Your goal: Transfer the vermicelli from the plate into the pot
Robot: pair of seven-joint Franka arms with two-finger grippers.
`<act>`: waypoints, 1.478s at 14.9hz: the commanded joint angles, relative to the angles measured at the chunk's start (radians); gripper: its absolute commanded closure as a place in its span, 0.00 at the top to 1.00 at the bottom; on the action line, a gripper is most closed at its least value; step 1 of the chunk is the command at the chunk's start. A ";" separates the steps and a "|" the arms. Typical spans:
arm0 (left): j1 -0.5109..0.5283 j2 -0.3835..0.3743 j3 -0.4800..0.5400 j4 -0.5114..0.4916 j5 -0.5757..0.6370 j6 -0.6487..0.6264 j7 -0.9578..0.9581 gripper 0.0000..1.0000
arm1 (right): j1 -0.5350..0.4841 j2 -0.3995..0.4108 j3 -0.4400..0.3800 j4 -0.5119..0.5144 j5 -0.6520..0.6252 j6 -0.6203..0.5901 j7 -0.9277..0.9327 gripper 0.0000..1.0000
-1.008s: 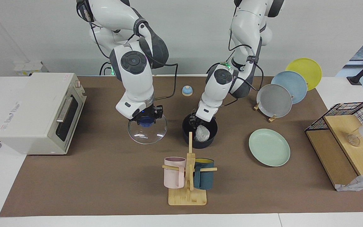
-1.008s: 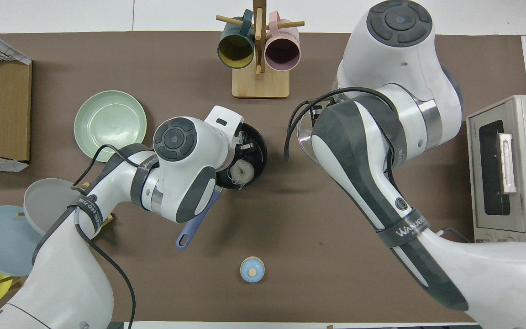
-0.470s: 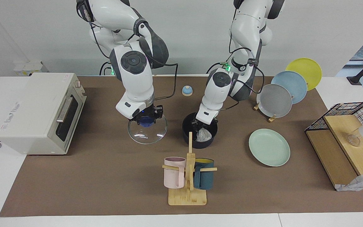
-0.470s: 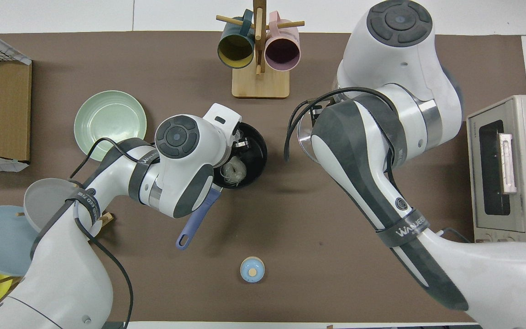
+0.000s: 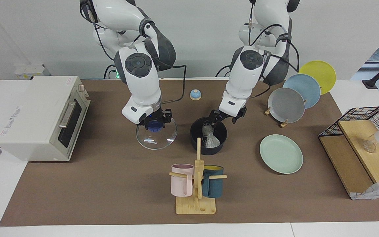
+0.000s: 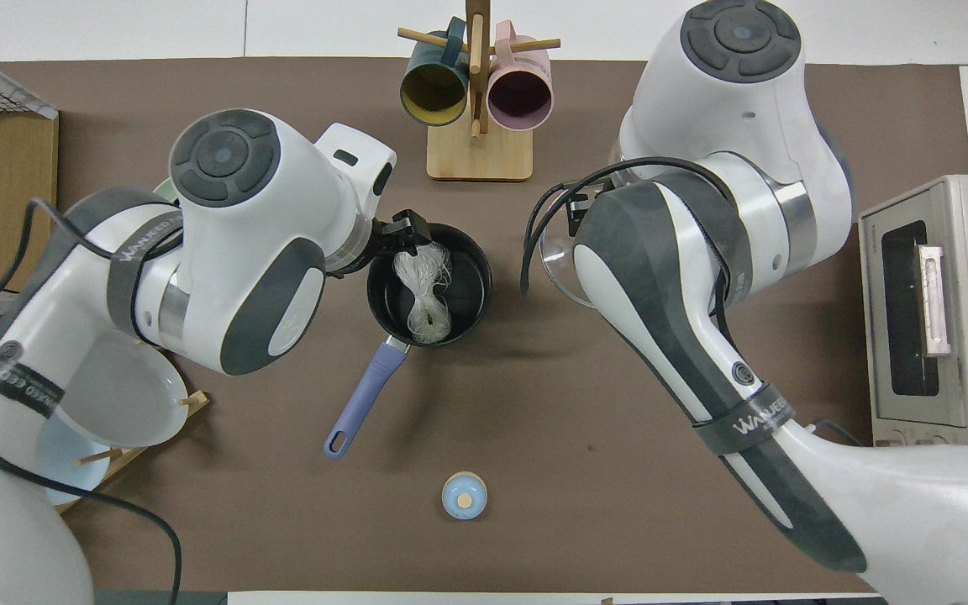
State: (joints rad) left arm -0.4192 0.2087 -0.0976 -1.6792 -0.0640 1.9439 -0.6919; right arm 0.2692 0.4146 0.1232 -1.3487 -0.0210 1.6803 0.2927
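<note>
Overhead view showed the vermicelli lying inside the pot, the mint plate bare beside it. The left gripper hung over the pot's rim, fingers seemingly spread and holding nothing. The right gripper gripped the blue knob of a glass lid just beside the pot.

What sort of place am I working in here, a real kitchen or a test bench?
Most likely a lab bench set up as a mock kitchen: a toaster oven, a mug stand and a row of plates sit on a brown mat over white tables, against a bare wall.
</note>
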 commanded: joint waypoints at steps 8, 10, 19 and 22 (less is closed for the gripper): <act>0.338 -0.255 0.004 -0.023 0.009 -0.301 0.547 1.00 | 0.181 0.082 0.001 0.172 0.004 -0.016 0.219 0.00; 0.375 -0.267 0.004 -0.045 0.009 -0.301 0.610 1.00 | 0.249 0.143 -0.004 0.216 -0.022 0.005 0.316 0.00; 0.385 -0.291 0.002 -0.011 0.065 -0.361 0.624 1.00 | 0.381 0.254 0.001 0.264 -0.112 0.081 0.427 0.00; 0.393 -0.301 0.004 -0.007 0.069 -0.396 0.631 1.00 | 0.369 0.254 0.001 0.263 -0.114 0.094 0.427 0.00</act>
State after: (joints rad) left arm -0.0404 -0.0760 -0.0866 -1.6876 -0.0184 1.5811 -0.0795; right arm 0.6514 0.6661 0.1204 -1.1070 -0.1169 1.7758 0.7079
